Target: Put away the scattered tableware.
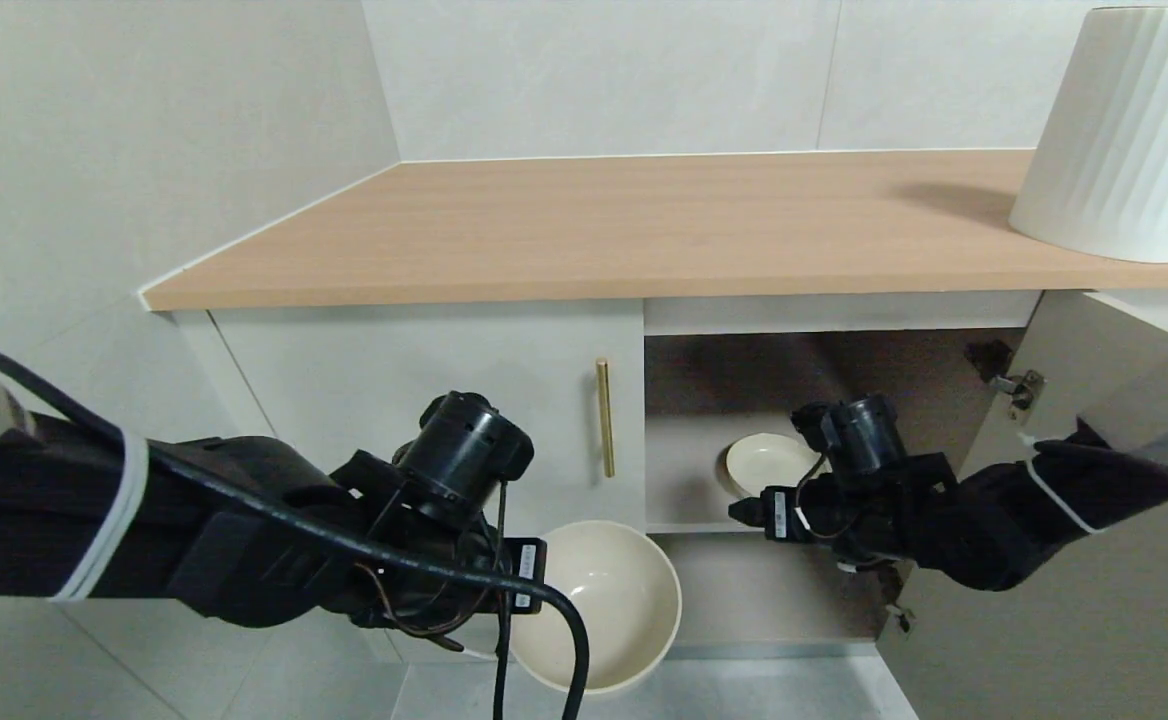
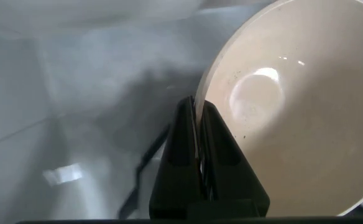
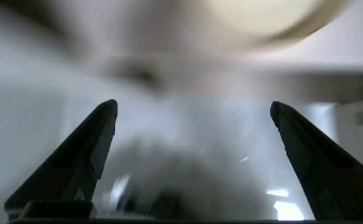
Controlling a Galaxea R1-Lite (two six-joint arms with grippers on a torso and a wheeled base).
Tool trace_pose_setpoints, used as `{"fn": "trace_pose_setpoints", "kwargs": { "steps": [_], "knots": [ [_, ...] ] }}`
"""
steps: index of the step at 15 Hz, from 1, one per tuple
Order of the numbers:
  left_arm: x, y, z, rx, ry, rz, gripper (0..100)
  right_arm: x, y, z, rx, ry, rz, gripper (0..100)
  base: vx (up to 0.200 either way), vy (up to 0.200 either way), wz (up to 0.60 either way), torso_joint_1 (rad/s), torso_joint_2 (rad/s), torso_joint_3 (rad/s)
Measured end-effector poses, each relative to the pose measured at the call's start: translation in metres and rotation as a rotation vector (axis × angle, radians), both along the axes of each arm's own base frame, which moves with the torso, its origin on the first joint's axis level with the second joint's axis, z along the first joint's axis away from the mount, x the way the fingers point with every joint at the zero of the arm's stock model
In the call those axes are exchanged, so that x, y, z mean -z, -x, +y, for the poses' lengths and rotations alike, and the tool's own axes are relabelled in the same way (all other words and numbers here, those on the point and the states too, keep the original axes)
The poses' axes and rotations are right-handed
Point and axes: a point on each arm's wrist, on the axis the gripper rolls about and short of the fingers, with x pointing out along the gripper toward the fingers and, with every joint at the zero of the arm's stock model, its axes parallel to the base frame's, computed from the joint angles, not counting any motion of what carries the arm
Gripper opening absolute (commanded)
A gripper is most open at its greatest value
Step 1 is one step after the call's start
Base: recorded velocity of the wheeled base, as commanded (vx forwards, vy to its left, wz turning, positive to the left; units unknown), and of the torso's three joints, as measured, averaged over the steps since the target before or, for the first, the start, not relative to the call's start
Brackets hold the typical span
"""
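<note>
A cream bowl [image 1: 609, 600] hangs tilted in front of the lower cabinet, below its closed left door. My left gripper [image 1: 522, 582] is shut on the bowl's rim; in the left wrist view the gripper [image 2: 198, 127] pinches the rim of the bowl [image 2: 293, 106] between both fingers. A cream plate [image 1: 766, 462] lies on the shelf inside the open cabinet. Just in front of that plate, at the cabinet opening, is my right gripper [image 1: 739, 512]. In the right wrist view the gripper [image 3: 194, 109] stands open and holds nothing, with the plate [image 3: 268, 15] beyond it.
A wooden countertop [image 1: 584, 225] runs above, with a white ribbed cylinder [image 1: 1129, 130] at its right end. The left cabinet door has a gold handle [image 1: 605, 418]. The right door [image 1: 1074, 560] stands swung open beside my right arm. Grey floor lies below.
</note>
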Motion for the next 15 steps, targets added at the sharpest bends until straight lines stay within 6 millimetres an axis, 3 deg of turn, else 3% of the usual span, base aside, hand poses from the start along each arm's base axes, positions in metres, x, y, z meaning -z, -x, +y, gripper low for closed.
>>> {"fn": "trace_pose_setpoints", "kwargs": {
  "steps": [4, 7, 15],
  "knots": [
    [0.017, -0.002, -0.013, 0.021, -0.088, 0.004, 0, -0.035, 0.059, 0.023, -0.215, -0.018, 0.044, 100, 0.000, 0.000, 0.00, 0.000, 0.00, 0.000],
    [0.020, 0.001, -0.021, 0.047, -0.091, 0.005, 0, -0.042, 0.078, 0.034, -0.282, -0.016, 0.033, 100, 0.000, 0.000, 0.00, 0.000, 0.00, 0.000],
    [0.011, 0.009, -0.031, 0.082, -0.070, -0.022, 0, -0.020, 0.083, 0.052, -0.297, 0.059, 0.053, 100, 0.000, 0.000, 0.00, 0.000, 0.00, 0.000]
  ]
}}
